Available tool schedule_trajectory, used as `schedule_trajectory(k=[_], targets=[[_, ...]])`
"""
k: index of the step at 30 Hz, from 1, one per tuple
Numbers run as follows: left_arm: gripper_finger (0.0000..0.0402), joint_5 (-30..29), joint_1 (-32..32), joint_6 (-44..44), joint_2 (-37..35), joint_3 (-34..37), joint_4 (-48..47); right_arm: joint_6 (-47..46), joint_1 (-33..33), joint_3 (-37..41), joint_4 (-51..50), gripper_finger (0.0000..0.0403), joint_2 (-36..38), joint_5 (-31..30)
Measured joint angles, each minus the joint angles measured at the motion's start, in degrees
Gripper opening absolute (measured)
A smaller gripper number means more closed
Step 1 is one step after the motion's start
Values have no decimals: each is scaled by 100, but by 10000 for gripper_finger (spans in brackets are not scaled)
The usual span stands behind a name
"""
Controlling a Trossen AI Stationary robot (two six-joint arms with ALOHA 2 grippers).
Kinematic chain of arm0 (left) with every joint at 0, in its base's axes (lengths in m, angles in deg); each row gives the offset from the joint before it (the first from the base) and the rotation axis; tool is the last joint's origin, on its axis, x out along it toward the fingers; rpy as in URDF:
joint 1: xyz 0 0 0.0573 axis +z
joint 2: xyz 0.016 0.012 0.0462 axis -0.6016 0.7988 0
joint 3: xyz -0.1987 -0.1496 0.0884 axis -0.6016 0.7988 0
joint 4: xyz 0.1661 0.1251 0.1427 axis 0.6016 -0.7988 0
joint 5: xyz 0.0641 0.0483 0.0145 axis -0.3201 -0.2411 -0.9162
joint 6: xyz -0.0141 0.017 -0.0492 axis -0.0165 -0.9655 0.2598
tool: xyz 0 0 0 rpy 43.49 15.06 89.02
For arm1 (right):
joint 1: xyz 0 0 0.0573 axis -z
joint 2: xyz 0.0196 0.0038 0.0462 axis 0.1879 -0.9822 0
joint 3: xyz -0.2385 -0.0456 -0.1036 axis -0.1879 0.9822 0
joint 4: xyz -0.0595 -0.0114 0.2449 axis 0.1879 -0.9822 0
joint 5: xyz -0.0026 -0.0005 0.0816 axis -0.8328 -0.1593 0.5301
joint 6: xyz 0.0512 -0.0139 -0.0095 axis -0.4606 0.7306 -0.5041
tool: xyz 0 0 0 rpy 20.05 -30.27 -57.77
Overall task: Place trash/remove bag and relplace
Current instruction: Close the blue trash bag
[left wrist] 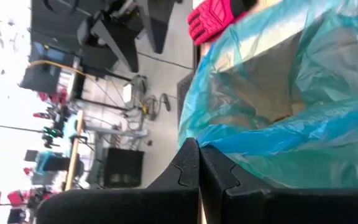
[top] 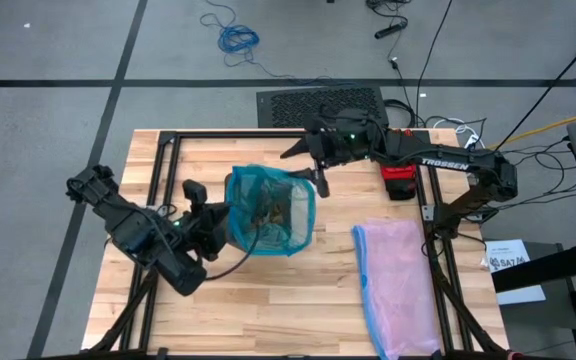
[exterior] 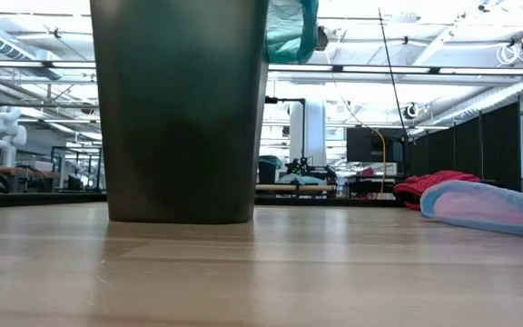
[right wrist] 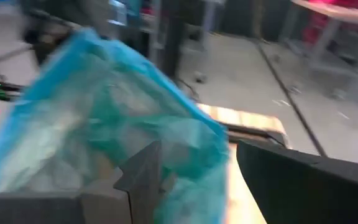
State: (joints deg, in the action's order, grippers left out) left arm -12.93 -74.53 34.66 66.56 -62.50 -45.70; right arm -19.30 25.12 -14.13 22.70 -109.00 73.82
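The teal bag (top: 268, 210) lines the dark bin (exterior: 184, 109) at the table's middle, and its rim is pulled up off the bin's edge (exterior: 291, 27). Brown trash wads (top: 271, 210) lie inside it. My left gripper (top: 230, 222) is shut at the bag's left rim. My right gripper (top: 313, 172) hovers open at the bag's far right corner, with the teal film (right wrist: 123, 118) just ahead of its spread fingers. That view is blurred. My left gripper pinches the bag's rim (left wrist: 229, 142) at the bin's left side between its two shut fingertips, coming in nearly level from the table's left. The rim's folded band runs toward the tips, and the rest of the bag stays in the bin. Whether my right gripper touches the film cannot be told.
A pale pink bag (top: 398, 280) lies flat at the table's right side. A red glove (top: 400, 183) lies beyond it, near the right arm. Black frame rails (top: 163, 170) run along the table's left and far edges. Bare wood lies at the near side.
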Motion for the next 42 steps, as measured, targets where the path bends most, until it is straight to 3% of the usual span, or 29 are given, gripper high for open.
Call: schedule_trajectory(k=[3, 7, 16, 27, 32, 34, 39, 42], targets=[[1, -66, -147, -4, 0, 0, 94, 175, 33, 0, 145, 202, -22, 420], [1, 25, -360, -365, 0, -2, 706, 627, -70, 0, 230, 201, -93, 419], [1, 978, -655, -1914, 0, -4, 2614, 764, -335, 4, 581, 201, -353, 401], [1, 2063, -674, -1746, 173, 87, 2968, 590, -599, 4, 1085, 201, -671, 233], [1, 2200, -674, -1454, 440, 87, 2962, -69, -97, 2, 826, 201, -683, -189], [1, 2202, -672, -1355, 535, 90, 2957, -545, 200, 2, 738, 201, -686, 72], [1, 2202, -672, -1285, 673, 92, 2958, -2065, 859, -2, 811, 201, -896, 1559], [1, 2200, -632, -1178, 727, 92, 2972, -2398, 1061, 0, 782, 201, -1142, 1979]])
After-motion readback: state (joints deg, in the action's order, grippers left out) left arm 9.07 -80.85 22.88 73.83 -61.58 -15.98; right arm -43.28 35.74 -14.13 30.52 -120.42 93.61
